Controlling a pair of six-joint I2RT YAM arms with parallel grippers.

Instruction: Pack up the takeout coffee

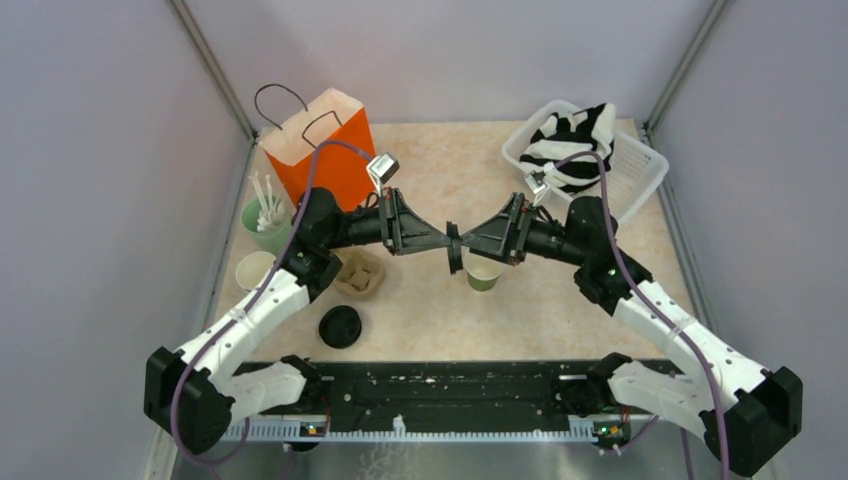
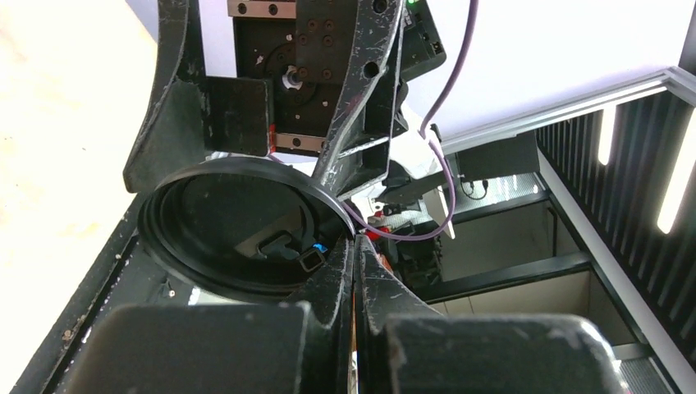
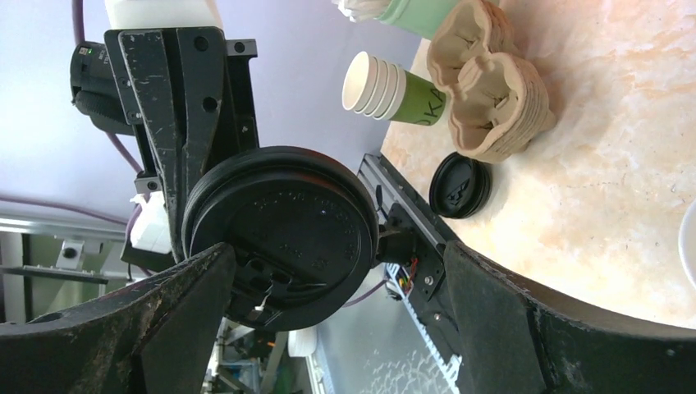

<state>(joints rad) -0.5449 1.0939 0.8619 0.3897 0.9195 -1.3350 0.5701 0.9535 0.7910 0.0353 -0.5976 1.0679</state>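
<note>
- Two claws hung above the bench: left claw clenched on the black lid rim, right claw spread, holding nothing.
- The green cup stood lidless beneath; likely light and crushable, best gripped low.

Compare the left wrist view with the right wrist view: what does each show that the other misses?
Left wrist only: the hollow underside of the held lid, with the left gripper pinched shut on its rim. Right wrist only: the lid's top face, plus the stack of lidless cups, the cardboard carrier and a loose black lid on the table. Both: the held lid, sitting between the fingers of the right gripper, which is open.
</note>
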